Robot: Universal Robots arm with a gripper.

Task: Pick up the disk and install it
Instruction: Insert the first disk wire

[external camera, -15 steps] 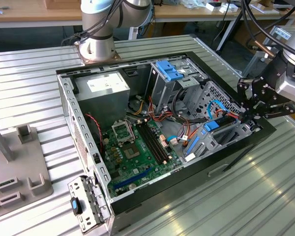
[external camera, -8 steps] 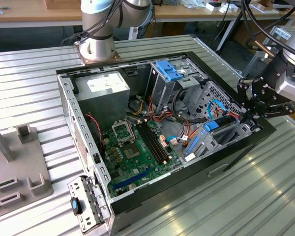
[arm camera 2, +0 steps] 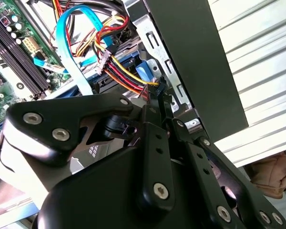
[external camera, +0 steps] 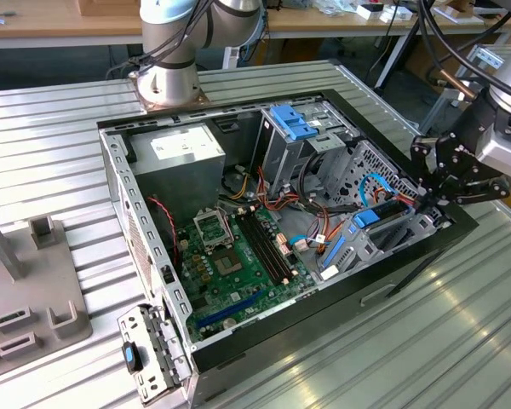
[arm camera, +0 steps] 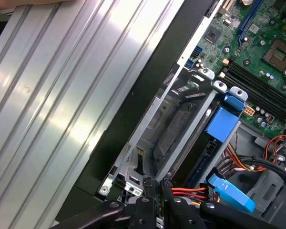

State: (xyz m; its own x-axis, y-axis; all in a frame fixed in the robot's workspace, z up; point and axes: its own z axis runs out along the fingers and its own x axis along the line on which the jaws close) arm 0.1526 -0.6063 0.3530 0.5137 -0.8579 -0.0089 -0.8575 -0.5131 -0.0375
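The disk (external camera: 370, 217) sits in the metal drive cage (arm camera: 181, 102) at the open computer case's side on the exterior view's right. Its bright blue end tab (arm camera: 223, 125) shows, and most of its dark body is hidden by the cage's bars. My black gripper (external camera: 423, 200) hangs over that cage at the case wall. In both wrist views its fingers (arm camera: 152, 188) stand pressed together, and their tips (arm camera 2: 156, 95) rest by the black plug with red and yellow wires (arm camera 2: 119, 67). I see nothing held between them.
The case (external camera: 238, 341) lies open on a ribbed metal table (external camera: 426, 341). Inside are a green motherboard (external camera: 238, 256), a grey power supply (external camera: 179, 153), a light-blue latch plate (external camera: 291, 123) and a curved blue cable (arm camera 2: 76, 43). A grey fixture (external camera: 34, 290) stands on the exterior view's left.
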